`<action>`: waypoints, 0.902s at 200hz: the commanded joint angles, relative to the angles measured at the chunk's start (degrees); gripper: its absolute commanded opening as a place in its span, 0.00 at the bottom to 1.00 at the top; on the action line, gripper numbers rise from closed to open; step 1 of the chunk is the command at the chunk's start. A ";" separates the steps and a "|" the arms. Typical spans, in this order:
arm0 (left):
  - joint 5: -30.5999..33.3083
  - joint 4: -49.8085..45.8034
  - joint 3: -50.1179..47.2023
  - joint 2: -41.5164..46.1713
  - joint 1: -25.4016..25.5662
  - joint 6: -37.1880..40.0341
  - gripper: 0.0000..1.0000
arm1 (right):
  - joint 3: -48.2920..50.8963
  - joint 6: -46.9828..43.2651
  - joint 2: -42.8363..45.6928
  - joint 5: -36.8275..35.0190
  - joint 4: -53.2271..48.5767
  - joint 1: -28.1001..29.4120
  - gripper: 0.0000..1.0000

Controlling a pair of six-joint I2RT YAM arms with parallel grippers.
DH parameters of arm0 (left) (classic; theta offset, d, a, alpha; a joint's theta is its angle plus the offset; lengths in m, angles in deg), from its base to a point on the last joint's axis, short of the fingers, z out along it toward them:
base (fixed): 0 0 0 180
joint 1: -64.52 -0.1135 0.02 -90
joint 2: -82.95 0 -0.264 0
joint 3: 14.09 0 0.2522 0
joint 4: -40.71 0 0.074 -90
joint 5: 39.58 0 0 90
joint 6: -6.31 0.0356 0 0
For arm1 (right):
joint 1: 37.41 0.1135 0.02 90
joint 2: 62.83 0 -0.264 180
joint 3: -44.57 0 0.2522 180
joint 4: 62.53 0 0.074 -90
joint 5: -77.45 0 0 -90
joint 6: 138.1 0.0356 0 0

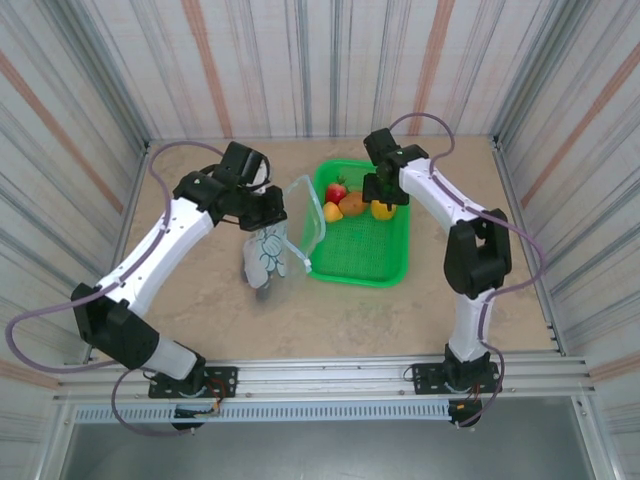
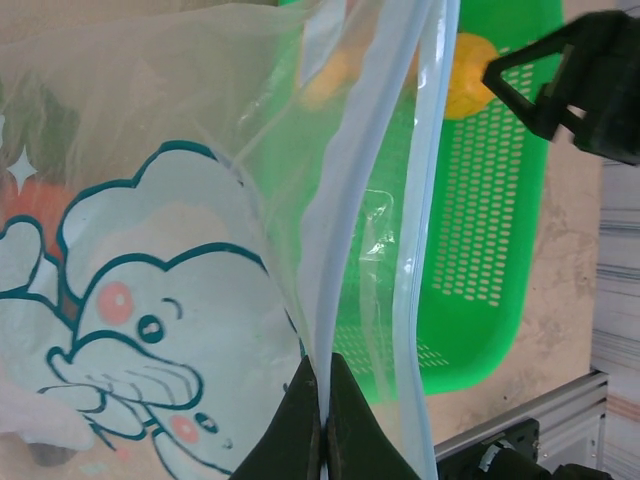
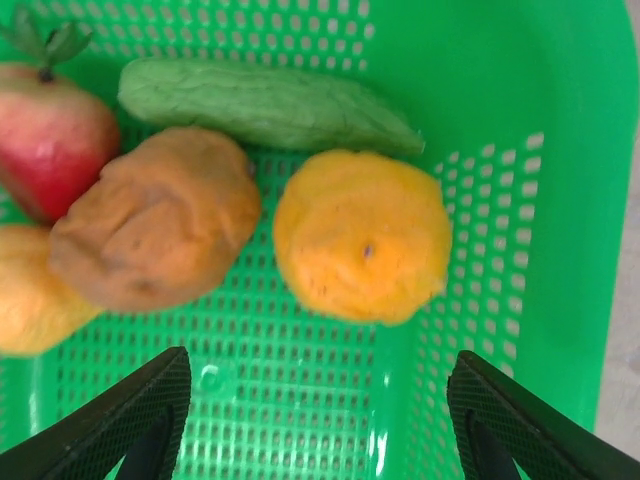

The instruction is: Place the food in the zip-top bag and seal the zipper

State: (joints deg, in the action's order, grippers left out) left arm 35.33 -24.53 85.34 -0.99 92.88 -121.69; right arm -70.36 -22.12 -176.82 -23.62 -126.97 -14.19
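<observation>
The clear zip-top bag (image 1: 268, 255) with its cartoon print (image 2: 150, 300) lies left of the green basket, its mouth gaping toward the basket. My left gripper (image 2: 325, 365) is shut on one lip of that mouth, while the other lip with the light-blue zipper (image 2: 425, 200) hangs free. Dim orange and dark shapes show through the plastic (image 2: 40, 205). My right gripper (image 3: 320, 370) hovers open well above the basket floor, nothing between its fingers. Ahead of it lies the food: an orange (image 3: 362, 235), a brown potato (image 3: 155, 230), a red apple (image 3: 50, 135), a green elongated vegetable (image 3: 265, 105) and a yellow piece (image 3: 30, 305).
The green mesh basket (image 1: 375, 265) sits mid-table, its left rim touching the bag's mouth; its near half is bare. The basket's right wall (image 3: 560, 200) rises close beside my right finger. Striped walls enclose the table on three sides.
</observation>
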 commanded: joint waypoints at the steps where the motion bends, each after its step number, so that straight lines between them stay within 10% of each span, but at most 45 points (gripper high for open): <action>1: -1.84 0.98 -1.42 3.20 -0.93 -1.10 0.00 | -5.87 -1.86 -3.84 -5.24 -4.20 -0.26 0.71; 139: -3.19 1.16 -6.31 7.60 -1.11 -3.31 0.00 | -4.44 1.58 -12.42 2.62 -1.51 -2.83 0.69; 180: -2.97 0.93 -6.24 7.97 -1.03 -2.49 0.00 | -3.42 2.22 -9.51 2.47 0.09 -2.42 0.51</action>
State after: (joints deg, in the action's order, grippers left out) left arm 32.83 -23.46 79.48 5.76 91.90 -124.25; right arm -74.88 -21.11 -187.25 -22.33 -127.49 -16.72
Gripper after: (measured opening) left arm 0.050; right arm 0.579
